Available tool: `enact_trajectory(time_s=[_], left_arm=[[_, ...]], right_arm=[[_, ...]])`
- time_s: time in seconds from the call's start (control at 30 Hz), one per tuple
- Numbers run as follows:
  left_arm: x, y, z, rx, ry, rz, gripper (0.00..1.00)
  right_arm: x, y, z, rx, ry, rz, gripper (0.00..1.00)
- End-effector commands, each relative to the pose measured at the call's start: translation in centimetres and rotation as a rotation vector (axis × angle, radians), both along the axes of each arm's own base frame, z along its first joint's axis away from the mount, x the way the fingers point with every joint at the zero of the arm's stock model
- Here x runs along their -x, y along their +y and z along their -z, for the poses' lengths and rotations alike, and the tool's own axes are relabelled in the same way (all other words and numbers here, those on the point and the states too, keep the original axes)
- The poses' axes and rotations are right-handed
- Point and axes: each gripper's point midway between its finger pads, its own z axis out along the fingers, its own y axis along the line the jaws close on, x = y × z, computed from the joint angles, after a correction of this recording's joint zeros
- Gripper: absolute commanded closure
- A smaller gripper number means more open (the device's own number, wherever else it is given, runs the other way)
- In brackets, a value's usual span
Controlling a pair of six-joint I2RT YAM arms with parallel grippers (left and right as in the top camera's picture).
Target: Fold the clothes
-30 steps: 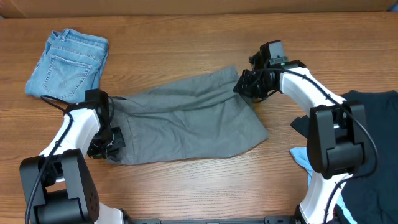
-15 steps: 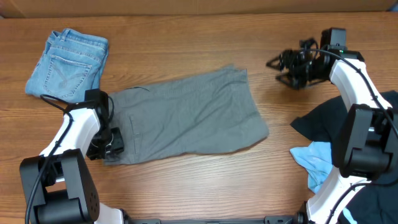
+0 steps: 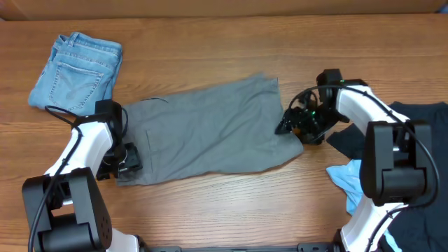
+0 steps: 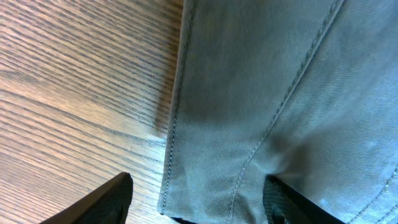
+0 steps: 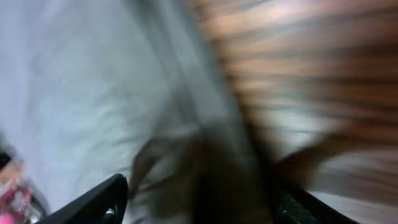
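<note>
The grey shorts (image 3: 210,129) lie spread flat across the middle of the table. My left gripper (image 3: 120,162) sits low over their front left corner. In the left wrist view its fingers (image 4: 115,199) stand wide open, and a seamed hem of the shorts (image 4: 261,93) lies between them. My right gripper (image 3: 287,126) is at the shorts' right edge. The right wrist view is blurred by motion, but it shows the right gripper (image 5: 202,208) open, with grey cloth (image 5: 74,93) on the left and bare wood on the right.
Folded light-blue jeans (image 3: 75,72) rest at the back left. A dark navy shirt (image 3: 420,175) and a pale blue cloth (image 3: 353,180) lie heaped at the right edge, beneath the right arm. Bare wood (image 3: 210,42) runs along the back.
Both grippers have opened and let the shorts go, and the cloth now lies flat. The right arm swung away to the back right, then came back down to the shorts' right edge.
</note>
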Motion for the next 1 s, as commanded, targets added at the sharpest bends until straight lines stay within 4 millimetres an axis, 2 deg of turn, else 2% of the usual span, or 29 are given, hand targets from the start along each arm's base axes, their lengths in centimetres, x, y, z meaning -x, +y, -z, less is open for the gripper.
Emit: enact_trajectory(time_s=[0.0,0.03,0.1,0.17,0.23,0.3,0.37,0.47,0.53,0.63,0.77,0.83,0.97], left_arm=[[-0.9,0.1,-0.2,-0.001,-0.023,0.008,0.29],[-0.9,0.1,-0.2,-0.001,-0.025,0.008,0.29],[-0.9,0.1,-0.2,-0.002,-0.026,0.008,0.29],[-0.9,0.1,-0.2,-0.002,-0.025,0.008,0.29],[-0.9,0.2,-0.2,-0.007,-0.024,0.009,0.29],[-0.9,0.4,-0.2,-0.01,-0.023,0.004,0.29],[-0.8,0.7,-0.2,-0.009,-0.024,-0.009,0.28],[-0.7,0.5,-0.1,0.025,-0.03,-0.03,0.21],[-1.0,-0.2,0.0,0.077,-0.046,-0.04,0.13],[-2.5,-2.9,0.1,0.237,-0.113,-0.043,0.0],[-4.9,-6.2,-0.3,0.435,-0.22,-0.027,0.0],[-5.7,-7.1,-0.3,0.489,-0.263,-0.017,0.0],[-5.8,-8.2,1.2,0.521,-0.275,0.002,0.0]], right_arm=[[0.9,3.0,-0.8,-0.174,-0.061,-0.123,0.48],[0.9,3.0,-0.7,-0.171,-0.062,-0.123,0.56],[0.9,2.7,-0.5,-0.148,-0.063,-0.124,0.8],[0.3,0.9,0.3,-0.051,-0.035,-0.06,0.96],[-0.4,-1.2,0.8,0.046,-0.004,0.026,0.96],[-1.2,-4.6,1.1,0.169,0.043,0.173,0.96],[-1.4,-6.2,0.9,0.187,0.057,0.227,0.96],[-1.5,-7.8,0.7,0.189,0.072,0.273,0.96],[-1.5,-8.4,0.6,0.189,0.076,0.289,0.96],[-1.4,-8.4,0.6,0.185,0.079,0.286,0.96],[-1.3,-8.0,0.6,0.186,0.079,0.278,0.96],[-1.3,-8.1,0.6,0.186,0.08,0.278,0.96],[-1.2,-8.0,0.6,0.186,0.086,0.277,0.95]])
